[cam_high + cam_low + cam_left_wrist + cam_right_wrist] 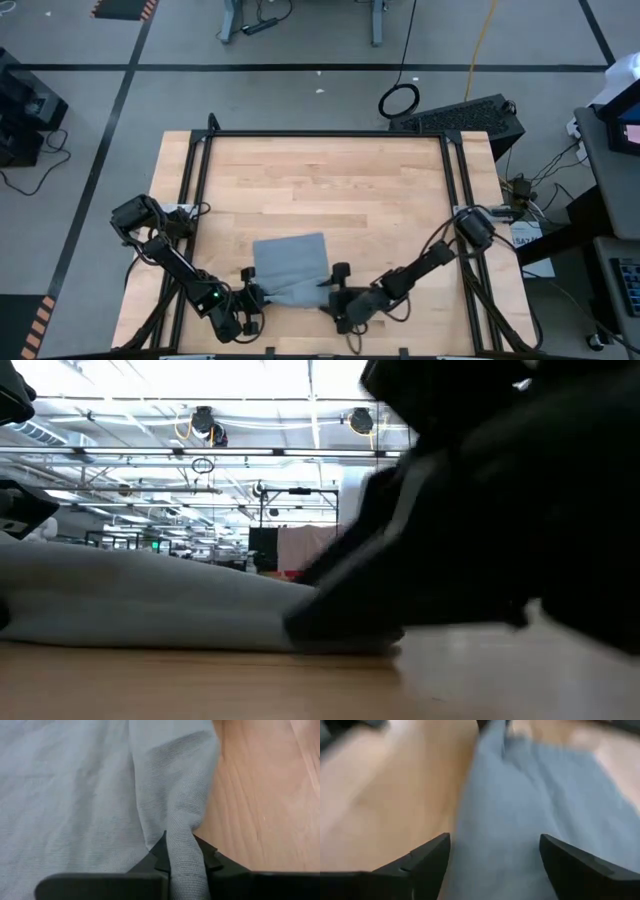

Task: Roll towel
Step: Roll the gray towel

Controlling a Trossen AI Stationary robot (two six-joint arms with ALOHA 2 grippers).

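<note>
The grey towel (291, 262) lies on the wooden table (330, 180) close to its near edge, mostly flat, with its near edge rumpled (297, 294). My left gripper (257, 297) sits at the towel's near left corner, shut on a bunch of cloth (185, 851). My right gripper (333, 296) is at the towel's near right corner. It is open, one finger over bare wood and one over the cloth (492, 865). Whether it touches the towel I cannot tell. In the low view the towel (130, 600) lies as a low grey mound beside a dark arm (480, 510). My left gripper pinches a narrow gathered fold of the towel (181, 832) at its near left corner between its two fingers. The fingers slant down from the table's near left side. The fold rises a little into the fingers; the rest of the towel lies on the table.
Bare wood stretches beyond the towel toward the far edge (330, 150) and to both sides. A black frame rail (320, 134) runs around the tabletop.
</note>
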